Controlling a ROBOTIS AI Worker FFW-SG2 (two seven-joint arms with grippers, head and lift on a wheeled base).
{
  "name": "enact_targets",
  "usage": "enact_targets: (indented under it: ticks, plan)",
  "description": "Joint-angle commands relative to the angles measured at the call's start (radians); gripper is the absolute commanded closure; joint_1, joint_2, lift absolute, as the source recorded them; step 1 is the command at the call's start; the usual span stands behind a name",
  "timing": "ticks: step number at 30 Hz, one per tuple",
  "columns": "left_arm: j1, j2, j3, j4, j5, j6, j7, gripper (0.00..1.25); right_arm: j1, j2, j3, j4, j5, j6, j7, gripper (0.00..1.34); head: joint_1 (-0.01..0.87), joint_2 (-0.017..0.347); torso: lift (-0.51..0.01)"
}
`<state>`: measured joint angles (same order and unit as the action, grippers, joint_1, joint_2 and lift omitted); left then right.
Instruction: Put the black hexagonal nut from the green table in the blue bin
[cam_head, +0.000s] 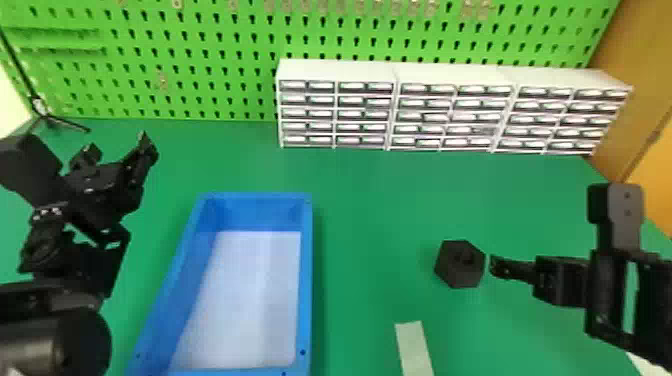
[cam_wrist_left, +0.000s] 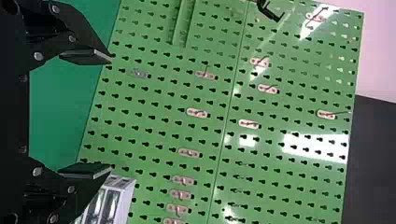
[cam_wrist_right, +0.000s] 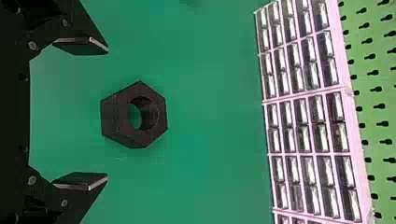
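In the head view my right gripper (cam_head: 495, 265) is just right of the black hexagonal nut (cam_head: 459, 264), which lies on the green table (cam_head: 370, 200). My right gripper (cam_wrist_right: 107, 113) stands open in the right wrist view, and the nut (cam_wrist_right: 121, 119) is a little beyond the gap between its fingertips, untouched. The blue bin (cam_head: 306, 280) sits left of the nut with its pale floor bare. Over the table's left side is my parked left gripper (cam_head: 120, 147); in the left wrist view the left gripper (cam_wrist_left: 111, 113) is open and holds nothing.
White drawer cabinets (cam_head: 335, 110) stand along the back, before a green pegboard (cam_head: 200, 55). A pale strip (cam_head: 414, 345) lies on the table between the bin and the right arm. At the back left is a small black tripod (cam_head: 47, 112).
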<state>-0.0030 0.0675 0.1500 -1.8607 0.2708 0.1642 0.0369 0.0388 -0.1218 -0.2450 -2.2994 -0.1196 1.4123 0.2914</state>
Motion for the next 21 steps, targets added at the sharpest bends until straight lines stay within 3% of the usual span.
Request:
enact_targets:
  ticks: [1,21]
  plan:
    - [0.001,0.000,0.000,0.000,0.001,0.000,0.000,0.43,0.000,-0.001,0.001,0.000,0.000,0.002,0.000,0.32,0.692,0.008,-0.097]
    - [0.000,0.002,0.000,0.000,0.001,0.000,0.000,0.43,-0.004,-0.001,-0.003,0.000,-0.005,0.007,0.000,0.32,0.692,0.008,-0.097]
